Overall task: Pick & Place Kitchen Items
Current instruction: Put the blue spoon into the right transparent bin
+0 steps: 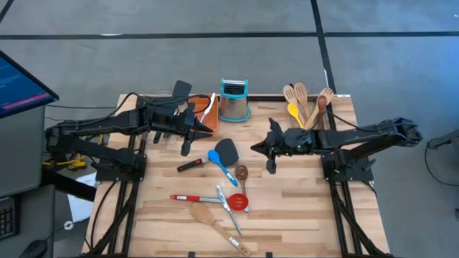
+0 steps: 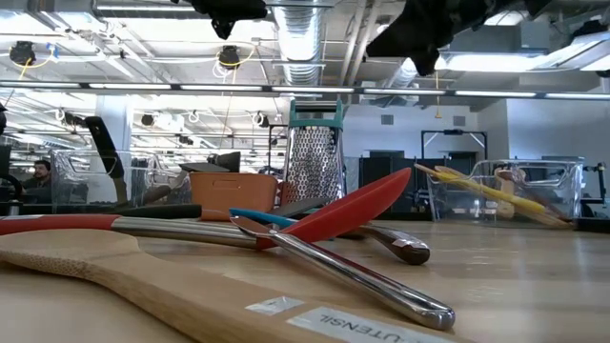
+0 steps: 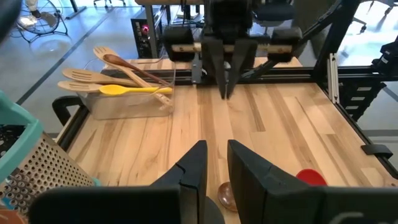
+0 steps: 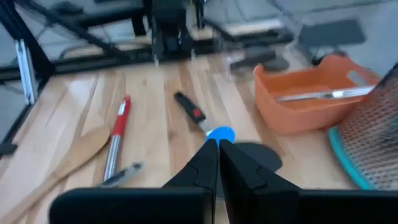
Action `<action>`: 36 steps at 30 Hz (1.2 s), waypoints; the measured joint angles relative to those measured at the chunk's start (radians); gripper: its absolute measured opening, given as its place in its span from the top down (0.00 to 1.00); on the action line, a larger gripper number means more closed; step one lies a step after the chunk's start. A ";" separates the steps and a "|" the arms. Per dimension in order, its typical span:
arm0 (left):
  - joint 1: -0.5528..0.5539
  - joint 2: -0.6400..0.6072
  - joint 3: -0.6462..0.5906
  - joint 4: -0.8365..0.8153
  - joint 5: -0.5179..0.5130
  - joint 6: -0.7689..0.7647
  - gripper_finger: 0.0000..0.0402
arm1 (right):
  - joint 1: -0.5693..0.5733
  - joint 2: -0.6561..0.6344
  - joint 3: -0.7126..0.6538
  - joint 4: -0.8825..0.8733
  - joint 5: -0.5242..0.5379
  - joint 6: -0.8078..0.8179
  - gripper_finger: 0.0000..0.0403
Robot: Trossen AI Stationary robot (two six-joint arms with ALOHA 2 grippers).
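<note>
Above the surface (image 1: pixel 287 215) our right tool (image 1: pixel 258 147) hangs shut and empty, so it could knock the blue spoon (image 1: pixel 215 158) aside if we lower without opening.

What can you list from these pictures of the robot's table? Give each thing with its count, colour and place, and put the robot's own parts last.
Box grater: one, steel with teal top, far middle of the table.
Orange tray: one, left of the grater, a pale utensil lying in it.
Clear bin: one, far right corner, holding wooden utensils and a yellow spoon.
Blue spoon: one, table centre.
Black turner: one, beside the blue spoon.
Red spoon: one, red handle, near middle.
Wooden spatula: one, near edge.
Monitor: one, left of the table.
Left pincer: narrowly open, over the tray's edge.
Right pincer: shut, empty, above the table centre.
</note>
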 joint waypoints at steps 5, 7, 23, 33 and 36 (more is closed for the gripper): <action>-0.020 0.000 0.000 -0.002 0.001 -0.038 0.88 | 0.018 0.019 0.001 0.004 0.000 0.003 0.97; -0.035 0.000 0.000 -0.009 0.001 -0.056 0.88 | 0.022 0.029 -0.004 -0.006 0.000 0.003 0.97; -0.202 0.000 0.000 -0.076 0.002 -0.060 0.88 | 0.020 0.251 0.003 0.336 0.000 -0.005 0.97; -0.266 0.000 -0.002 -0.145 0.001 -0.057 0.88 | 0.023 0.313 0.021 0.330 0.000 -0.005 0.97; -0.284 0.000 -0.020 -0.147 0.001 -0.056 0.88 | 0.023 0.307 0.021 0.332 0.000 -0.005 0.97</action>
